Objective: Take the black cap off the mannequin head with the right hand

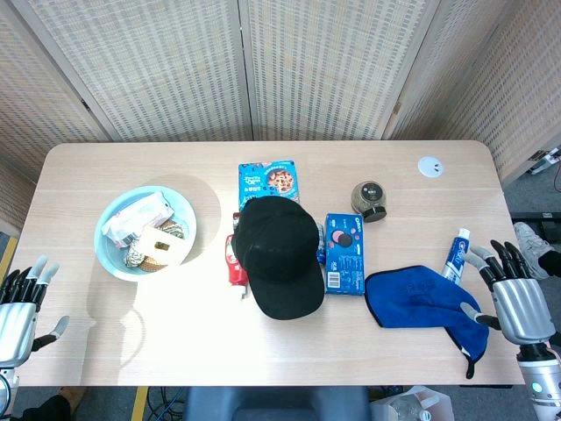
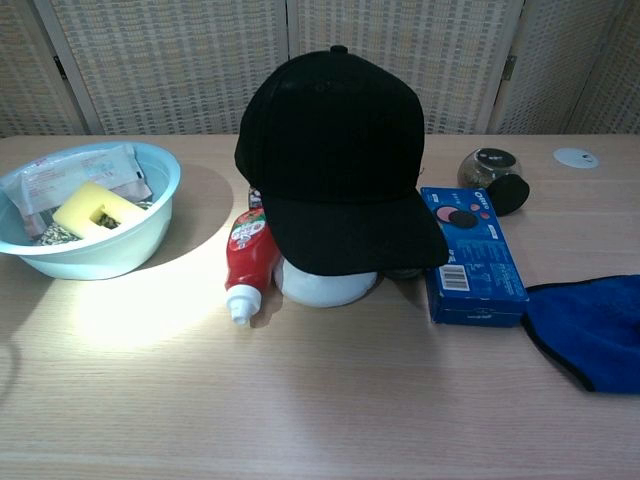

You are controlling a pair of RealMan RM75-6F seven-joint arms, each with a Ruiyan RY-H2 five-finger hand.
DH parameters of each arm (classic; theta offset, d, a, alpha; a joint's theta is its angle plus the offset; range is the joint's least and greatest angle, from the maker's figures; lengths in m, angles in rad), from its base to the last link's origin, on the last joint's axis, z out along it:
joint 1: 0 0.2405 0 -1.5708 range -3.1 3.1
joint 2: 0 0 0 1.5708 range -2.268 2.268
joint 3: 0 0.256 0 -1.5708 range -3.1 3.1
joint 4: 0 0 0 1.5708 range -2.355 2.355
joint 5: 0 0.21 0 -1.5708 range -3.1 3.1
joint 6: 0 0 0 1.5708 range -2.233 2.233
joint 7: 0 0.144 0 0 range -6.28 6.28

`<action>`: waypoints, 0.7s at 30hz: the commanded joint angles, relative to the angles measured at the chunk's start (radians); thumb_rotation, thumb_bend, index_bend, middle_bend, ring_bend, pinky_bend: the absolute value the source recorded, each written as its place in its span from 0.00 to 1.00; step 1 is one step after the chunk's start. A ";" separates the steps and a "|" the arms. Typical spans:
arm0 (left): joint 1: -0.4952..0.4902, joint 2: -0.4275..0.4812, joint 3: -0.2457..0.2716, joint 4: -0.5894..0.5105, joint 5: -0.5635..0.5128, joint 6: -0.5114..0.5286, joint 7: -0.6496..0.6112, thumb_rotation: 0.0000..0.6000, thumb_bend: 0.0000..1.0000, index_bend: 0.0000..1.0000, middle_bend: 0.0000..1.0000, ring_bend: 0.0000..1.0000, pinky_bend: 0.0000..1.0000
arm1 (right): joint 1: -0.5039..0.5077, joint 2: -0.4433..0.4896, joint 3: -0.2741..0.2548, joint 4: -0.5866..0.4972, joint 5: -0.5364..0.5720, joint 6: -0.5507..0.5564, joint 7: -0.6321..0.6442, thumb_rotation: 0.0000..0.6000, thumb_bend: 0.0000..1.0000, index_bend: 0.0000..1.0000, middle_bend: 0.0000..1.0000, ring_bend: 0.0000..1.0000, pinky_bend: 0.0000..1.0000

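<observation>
The black cap (image 1: pixel 279 254) is sitting on the mannequin head (image 2: pixel 328 283), well apart from the right hand (image 1: pixel 517 303), whose fingers (image 1: pixel 500 257) are spreading wide, holding nothing; the left hand (image 1: pixel 17 316) is likewise lying wide and holding nothing.

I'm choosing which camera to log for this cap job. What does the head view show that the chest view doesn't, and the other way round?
Only the head view shows the left hand and the right hand, both open at the table's near corners and holding nothing. It alone also shows the toothpaste tube by the right hand and the blue snack box behind the cap.

Only the chest view shows the white mannequin head under the brim.

Both show the black cap, cookie box, red tube, bowl, jar and blue cloth.
</observation>
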 commanded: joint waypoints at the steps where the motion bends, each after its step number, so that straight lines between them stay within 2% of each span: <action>1: 0.000 0.001 0.002 -0.003 0.000 -0.002 0.003 1.00 0.25 0.04 0.01 0.07 0.03 | 0.001 -0.002 0.000 0.002 0.000 -0.001 -0.002 1.00 0.07 0.25 0.19 0.03 0.00; 11: 0.008 0.006 0.007 -0.017 0.004 0.007 0.014 1.00 0.25 0.04 0.01 0.07 0.03 | 0.010 -0.009 -0.006 0.010 -0.023 -0.001 0.015 1.00 0.07 0.25 0.19 0.03 0.00; 21: 0.009 0.008 0.010 -0.028 0.006 0.006 0.023 1.00 0.25 0.04 0.01 0.07 0.03 | 0.096 -0.028 0.007 -0.017 -0.114 -0.045 0.005 1.00 0.06 0.25 0.19 0.03 0.00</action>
